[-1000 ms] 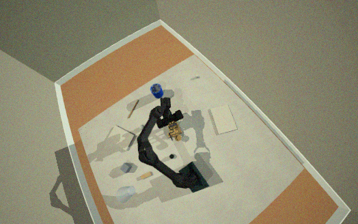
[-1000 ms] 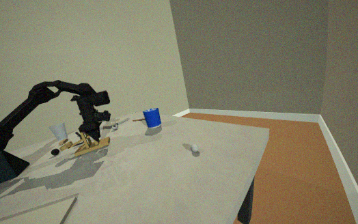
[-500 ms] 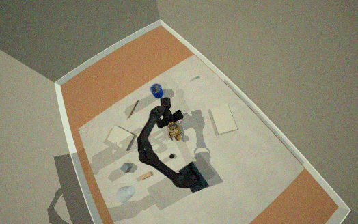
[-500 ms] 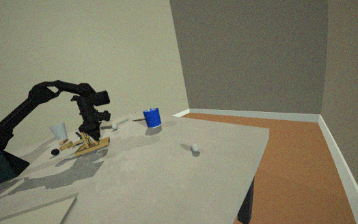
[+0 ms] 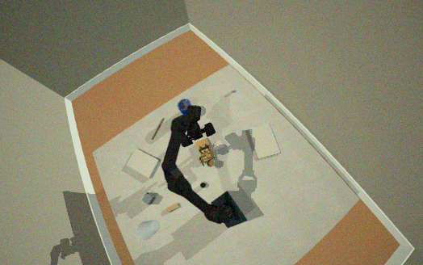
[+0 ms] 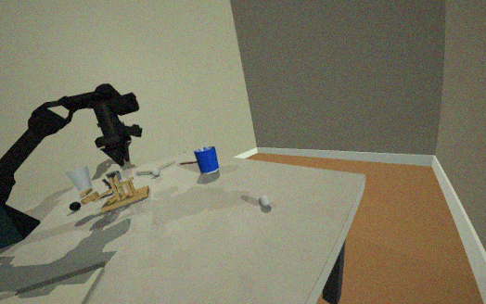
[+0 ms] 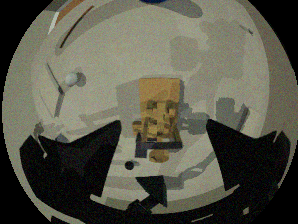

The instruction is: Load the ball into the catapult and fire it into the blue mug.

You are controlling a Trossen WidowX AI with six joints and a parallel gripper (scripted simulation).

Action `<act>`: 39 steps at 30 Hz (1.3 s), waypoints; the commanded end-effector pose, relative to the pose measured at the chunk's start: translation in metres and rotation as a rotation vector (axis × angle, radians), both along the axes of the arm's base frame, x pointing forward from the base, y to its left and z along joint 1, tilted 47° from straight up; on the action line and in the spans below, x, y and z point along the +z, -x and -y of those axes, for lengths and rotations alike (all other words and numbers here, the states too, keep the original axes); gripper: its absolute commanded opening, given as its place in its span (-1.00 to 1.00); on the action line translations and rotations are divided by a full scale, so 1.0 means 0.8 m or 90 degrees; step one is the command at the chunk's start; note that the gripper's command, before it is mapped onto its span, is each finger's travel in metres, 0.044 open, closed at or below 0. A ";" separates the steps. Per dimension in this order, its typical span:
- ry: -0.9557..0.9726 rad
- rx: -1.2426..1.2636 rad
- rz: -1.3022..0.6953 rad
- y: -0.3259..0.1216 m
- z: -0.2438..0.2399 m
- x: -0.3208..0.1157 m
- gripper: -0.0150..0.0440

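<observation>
Wide open, the gripper (image 5: pixel 198 135) (image 6: pixel 122 165) (image 7: pixel 165 124) hangs above the tabletop (image 5: pixel 307 190) (image 6: pixel 218 241) (image 7: pixel 110 60), nothing between its fingers! Nearest the arm's base sits a black ball (image 5: pixel 203 185) (image 6: pixel 74 206) (image 7: pixel 129 165), and just beyond it stands the wooden catapult (image 5: pixel 203 153) (image 6: pixel 122 196) (image 7: pixel 156 115), apart from those fingertips. Farther out we've got a brown stick (image 5: pixel 158 128) (image 6: pixel 188 163) (image 7: pixel 75 27) lying flat, then the blue mug (image 5: pixel 184 106) (image 6: pixel 207 159) (image 7: pixel 153 1), upright, well apart from the catapult. Out toward the far edge, a small white ball (image 6: pixel 263 200) rests on the table. Which ball is meant for loading, I cannot tell. Whether anything sits in the catapult's cup is too small to tell.
</observation>
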State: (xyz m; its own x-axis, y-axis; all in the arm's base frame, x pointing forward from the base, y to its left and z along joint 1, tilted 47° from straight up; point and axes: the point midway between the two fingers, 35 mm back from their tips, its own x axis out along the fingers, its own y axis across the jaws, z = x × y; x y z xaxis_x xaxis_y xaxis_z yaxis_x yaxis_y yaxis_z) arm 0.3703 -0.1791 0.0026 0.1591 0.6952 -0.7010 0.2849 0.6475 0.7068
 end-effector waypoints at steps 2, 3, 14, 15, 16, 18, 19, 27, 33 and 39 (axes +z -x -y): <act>-0.005 0.006 -0.006 -0.001 -0.009 -0.005 1.00; -0.005 0.006 -0.006 -0.001 -0.009 -0.005 1.00; -0.008 0.009 -0.004 -0.003 -0.043 -0.035 1.00; -0.008 0.009 -0.004 -0.003 -0.043 -0.035 1.00; -0.008 0.009 -0.004 -0.003 -0.043 -0.035 1.00; -0.008 0.009 -0.004 -0.003 -0.044 -0.036 1.00; -0.008 0.009 -0.004 -0.003 -0.045 -0.037 1.00; -0.008 0.008 -0.004 -0.007 -0.056 -0.049 1.00; -0.008 0.008 -0.004 -0.009 -0.065 -0.057 1.00; -0.008 0.008 -0.004 -0.010 -0.073 -0.065 1.00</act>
State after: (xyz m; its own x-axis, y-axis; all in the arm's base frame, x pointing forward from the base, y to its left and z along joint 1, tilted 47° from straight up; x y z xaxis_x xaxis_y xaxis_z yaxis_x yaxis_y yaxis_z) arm 0.3793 -0.1259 -0.0453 0.1500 0.7013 -0.6969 0.2730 0.6481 0.7109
